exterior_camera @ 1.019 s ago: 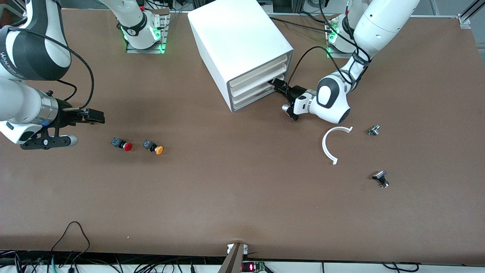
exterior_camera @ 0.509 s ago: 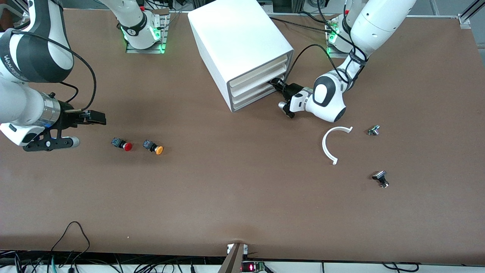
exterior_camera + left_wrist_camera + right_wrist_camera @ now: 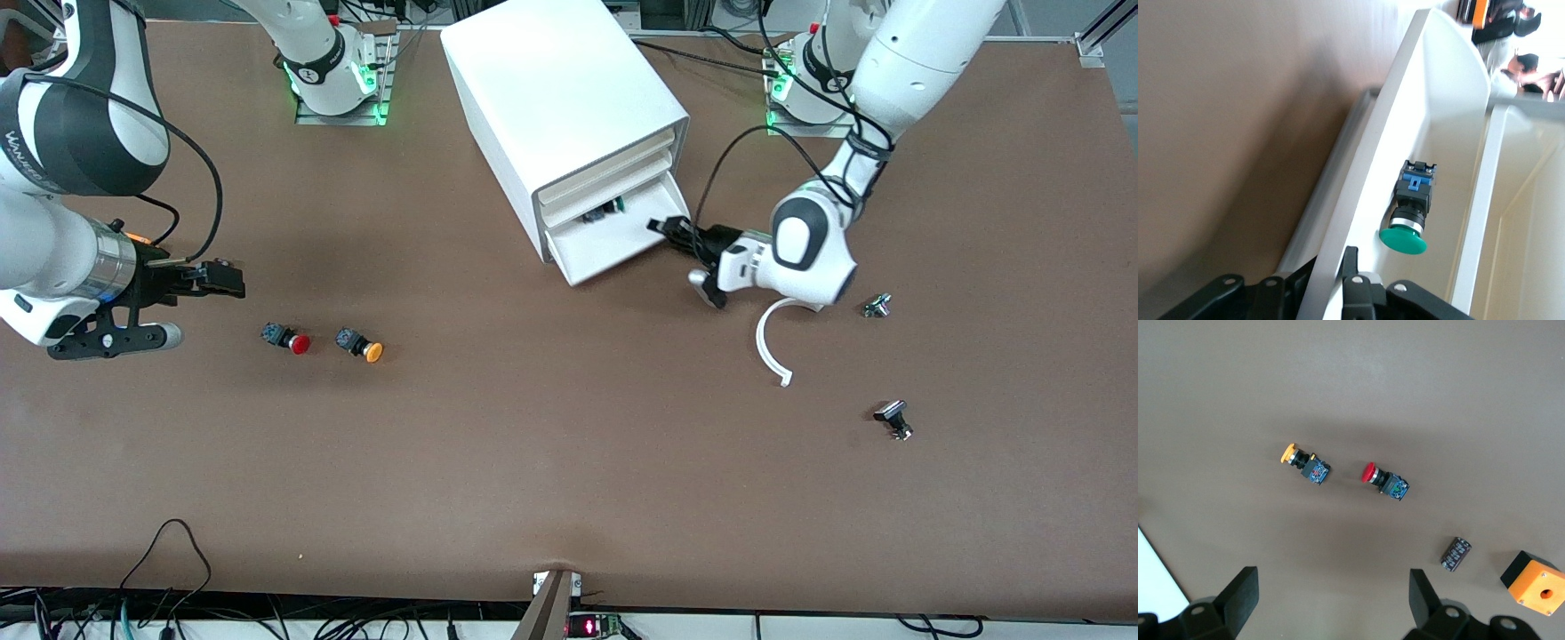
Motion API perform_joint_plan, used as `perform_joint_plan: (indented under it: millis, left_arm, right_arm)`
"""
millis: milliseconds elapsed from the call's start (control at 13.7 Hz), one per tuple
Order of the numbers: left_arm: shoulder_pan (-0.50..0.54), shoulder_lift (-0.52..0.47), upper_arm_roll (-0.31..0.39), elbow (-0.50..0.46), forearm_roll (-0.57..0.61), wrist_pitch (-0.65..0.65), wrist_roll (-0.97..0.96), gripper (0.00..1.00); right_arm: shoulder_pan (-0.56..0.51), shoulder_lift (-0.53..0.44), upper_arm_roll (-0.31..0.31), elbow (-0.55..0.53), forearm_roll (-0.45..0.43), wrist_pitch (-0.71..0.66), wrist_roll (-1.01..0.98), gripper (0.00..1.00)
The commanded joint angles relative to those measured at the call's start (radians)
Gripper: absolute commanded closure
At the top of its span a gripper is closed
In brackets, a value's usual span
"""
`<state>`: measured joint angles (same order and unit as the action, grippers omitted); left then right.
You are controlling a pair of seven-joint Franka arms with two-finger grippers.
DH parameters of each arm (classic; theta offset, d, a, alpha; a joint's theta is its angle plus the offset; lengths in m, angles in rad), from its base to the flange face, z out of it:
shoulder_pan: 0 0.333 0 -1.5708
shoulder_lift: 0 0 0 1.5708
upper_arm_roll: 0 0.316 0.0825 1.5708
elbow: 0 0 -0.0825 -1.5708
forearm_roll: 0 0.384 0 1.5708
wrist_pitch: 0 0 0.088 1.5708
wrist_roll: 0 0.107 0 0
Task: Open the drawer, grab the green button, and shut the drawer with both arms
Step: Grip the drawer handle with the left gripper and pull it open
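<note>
The bottom drawer [image 3: 613, 247] of the white cabinet [image 3: 560, 98] stands pulled part way out. The green-capped button [image 3: 615, 206] lies inside it, near the cabinet's mouth. My left gripper [image 3: 667, 227] is shut on the drawer's front wall at the corner toward the left arm's end. In the left wrist view one finger [image 3: 1350, 263] is inside the drawer wall [image 3: 1405, 120], the other is outside it, and the button [image 3: 1408, 220] lies close by. My right gripper [image 3: 222, 280] is open and empty, over the table at the right arm's end; it also shows in the right wrist view [image 3: 1331, 597].
A red-capped button [image 3: 289, 339] and an orange-capped button [image 3: 360, 345] lie beside the right gripper. A white curved piece [image 3: 769, 342] lies under the left wrist, with two small metal parts [image 3: 877, 306] [image 3: 893, 419] nearby. A dark cylinder [image 3: 1456, 553] and an orange box [image 3: 1533, 582] lie below the right wrist.
The left gripper has drawn the bottom drawer out of the cabinet, and the green button inside now shows. The right arm has hardly moved.
</note>
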<state>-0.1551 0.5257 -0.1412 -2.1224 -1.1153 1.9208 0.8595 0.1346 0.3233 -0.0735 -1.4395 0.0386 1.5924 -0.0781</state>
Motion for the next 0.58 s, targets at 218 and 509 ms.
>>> perform_joint_plan:
  millis: [218, 509]
  left_arm:
    - [0.022, 0.011, 0.061, 0.125, 0.126, 0.139, -0.039, 0.96]
    - [0.034, -0.012, 0.06, 0.124, 0.115, 0.139, -0.03, 0.0]
  right_arm:
    - [0.032, 0.032, 0.003, 0.025, 0.009, 0.101, -0.025, 0.0]
    - [0.089, 0.059, 0.003, 0.028, -0.003, 0.193, -0.096, 0.0]
